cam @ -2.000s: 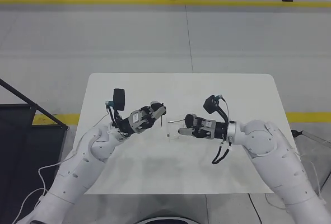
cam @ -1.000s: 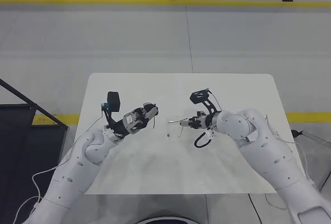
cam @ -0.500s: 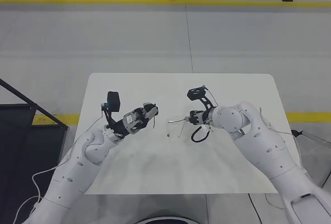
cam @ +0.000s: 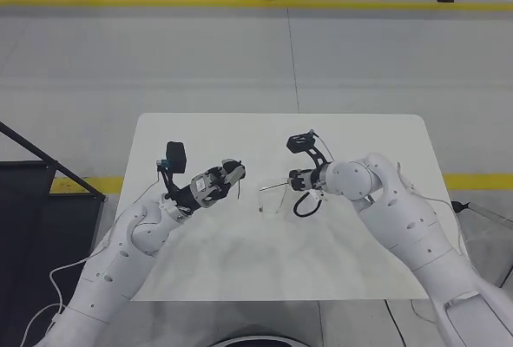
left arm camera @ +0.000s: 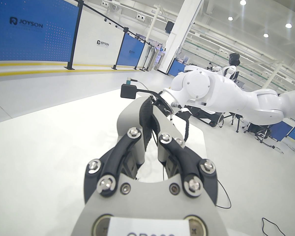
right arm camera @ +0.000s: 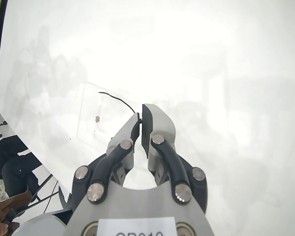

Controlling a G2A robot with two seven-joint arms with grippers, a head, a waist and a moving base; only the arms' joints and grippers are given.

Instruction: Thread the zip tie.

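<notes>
The jaws of the right gripper (right arm camera: 139, 114) are closing on one end of the tie (right arm camera: 115, 98), a thin black strand. In the top view its free end goes out toward 9 o'clock, over a clear plate (right arm camera: 88, 109) that lies on the counter (cam: 351, 252). The left gripper (left arm camera: 148, 109) has its jaws pressed together, with a thin dark strand hanging from between them. It stands at 9 o'clock from the tie's tip, apart from it. I judge the step to be the approach before threading. The next move calls for aiming the tip exactly at its opening, which I cannot make out.
</notes>
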